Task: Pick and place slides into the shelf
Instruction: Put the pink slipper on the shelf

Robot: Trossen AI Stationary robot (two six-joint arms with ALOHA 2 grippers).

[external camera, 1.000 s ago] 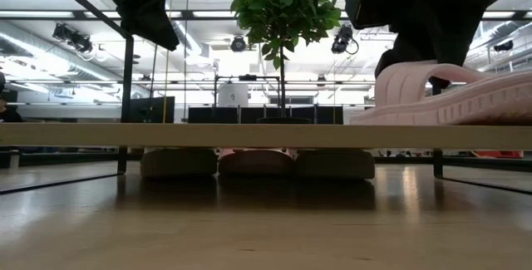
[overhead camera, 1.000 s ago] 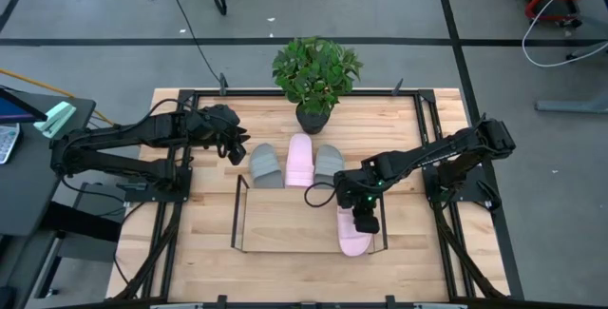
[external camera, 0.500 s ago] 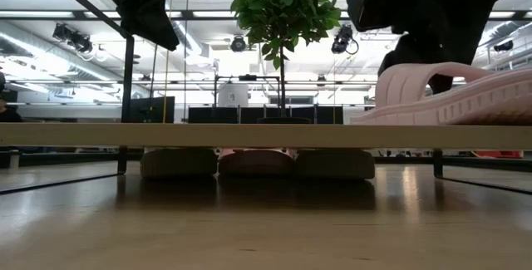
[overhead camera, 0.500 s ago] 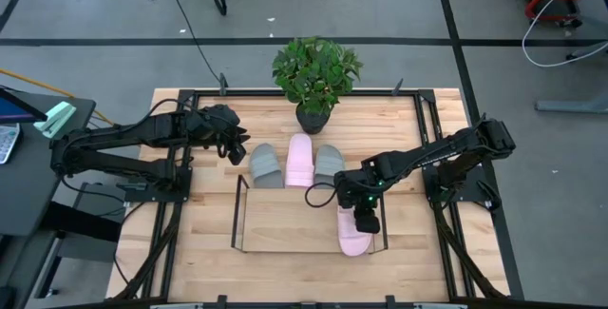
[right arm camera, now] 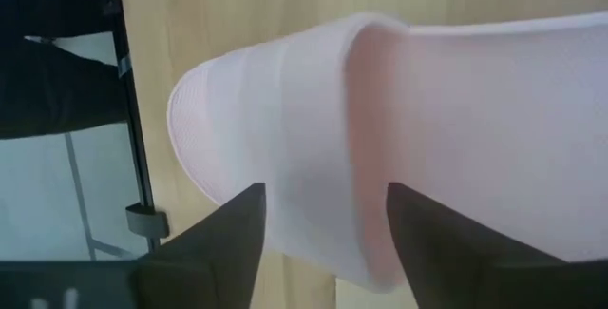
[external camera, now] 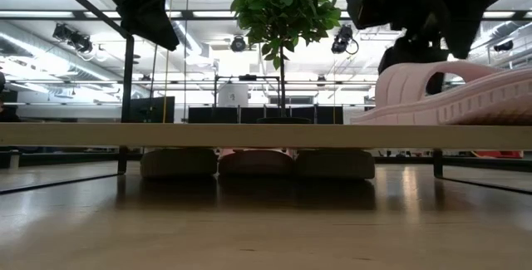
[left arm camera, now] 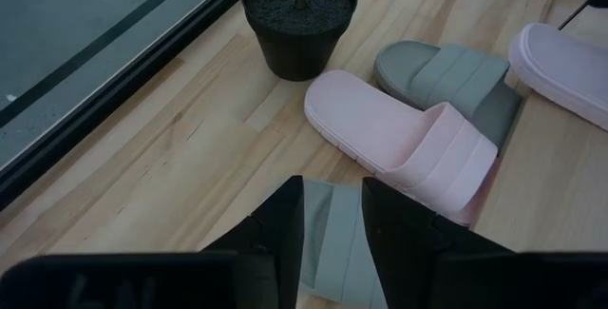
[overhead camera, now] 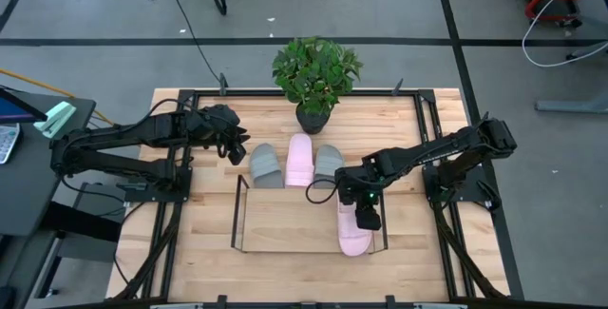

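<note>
right gripper [overhead camera: 365, 216]: jaws apart, straddling pink slide [overhead camera: 354, 236] lying on shelf [overhead camera: 285, 236] board, right end
left gripper [overhead camera: 235, 146]: jaws apart, holding nothing, hovering beside three slides [overhead camera: 291, 163] near plant pot [overhead camera: 313, 119]

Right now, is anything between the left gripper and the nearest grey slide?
Nothing visible. The left gripper hangs over that grey slide, with bare air beneath its fingers. The pink slide lies beside it, not in the way.

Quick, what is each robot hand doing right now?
Left end effector: open, empty, above a grey slide.
Right end effector: open, over the pink slide on the shelf.
</note>
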